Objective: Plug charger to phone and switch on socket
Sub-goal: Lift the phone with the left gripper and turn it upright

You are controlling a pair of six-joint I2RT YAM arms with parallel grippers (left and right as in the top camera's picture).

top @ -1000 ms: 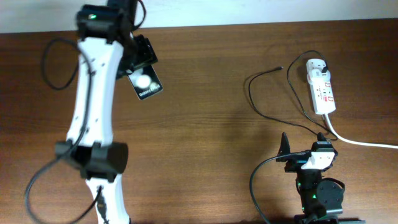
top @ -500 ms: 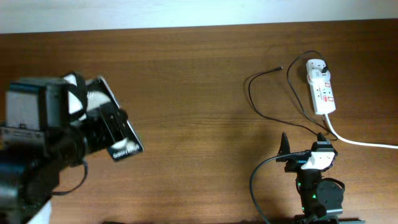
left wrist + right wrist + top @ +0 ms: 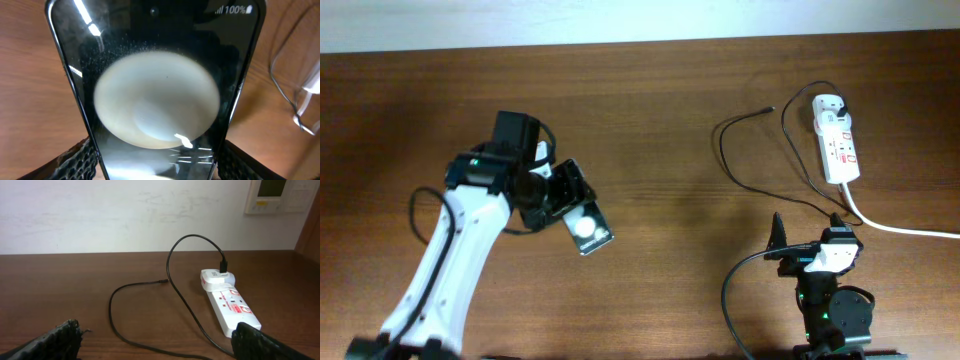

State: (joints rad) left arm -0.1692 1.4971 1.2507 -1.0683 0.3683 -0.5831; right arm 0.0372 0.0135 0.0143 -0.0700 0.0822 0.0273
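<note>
My left gripper (image 3: 560, 198) is shut on the phone (image 3: 583, 222), a flat black slab with a white round mark, held left of the table's middle. In the left wrist view the phone (image 3: 155, 85) fills the frame between the fingers. The charger (image 3: 745, 150), a thin black cable, loops at the right with its connector tip (image 3: 769, 110) free on the table. It runs to a black plug in the white socket (image 3: 836, 140) at the far right. My right gripper (image 3: 808, 235) is open and empty at the front right, and the socket (image 3: 230, 305) and cable (image 3: 150, 285) lie ahead of it.
The socket's thick white cord (image 3: 900, 228) runs off the right edge. A pale wall (image 3: 125, 215) stands behind the table with a white panel (image 3: 277, 195) at the upper right. Bare brown wood (image 3: 660, 130) lies between the two arms.
My left arm has swung the phone from left of the middle, toward the back, to the left side, then right toward the table's middle. The right arm, cable and socket have not moved.
</note>
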